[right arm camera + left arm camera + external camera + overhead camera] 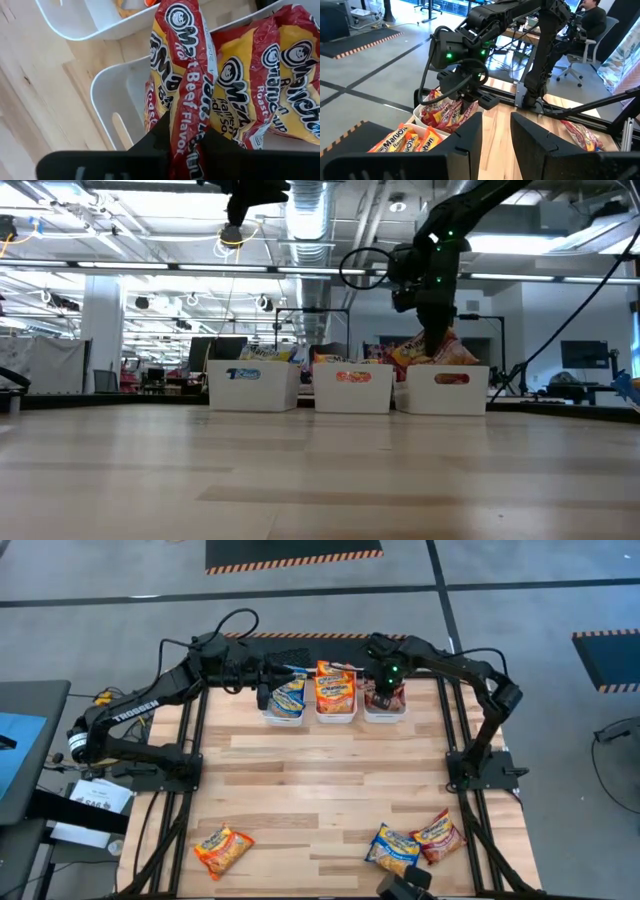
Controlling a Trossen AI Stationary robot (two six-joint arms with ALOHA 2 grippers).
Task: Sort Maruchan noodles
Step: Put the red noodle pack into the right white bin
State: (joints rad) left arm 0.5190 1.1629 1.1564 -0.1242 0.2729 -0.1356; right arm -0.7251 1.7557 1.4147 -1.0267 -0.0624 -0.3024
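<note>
Three white trays stand in a row at the far edge of the bench (pixel 320 790): the left tray (pixel 283 718) with blue packets, the middle tray (pixel 335 716) with orange-red ones, and the right tray (pixel 385 715) with dark red ones, though how many lie in each cannot be told. Three packets lie loose near the front: one orange-red packet (pixel 223 849), one blue packet (pixel 393 848) and one dark red packet (pixel 437 834). Two arms reach over the trays, each with one end effector: the left end effector (pixel 263 690) and the right end effector (pixel 382 692).

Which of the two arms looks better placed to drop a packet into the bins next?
The right: its gripper already pinches a dark red packet over the rightmost white tray. The left gripper is open, holding nothing.
</note>
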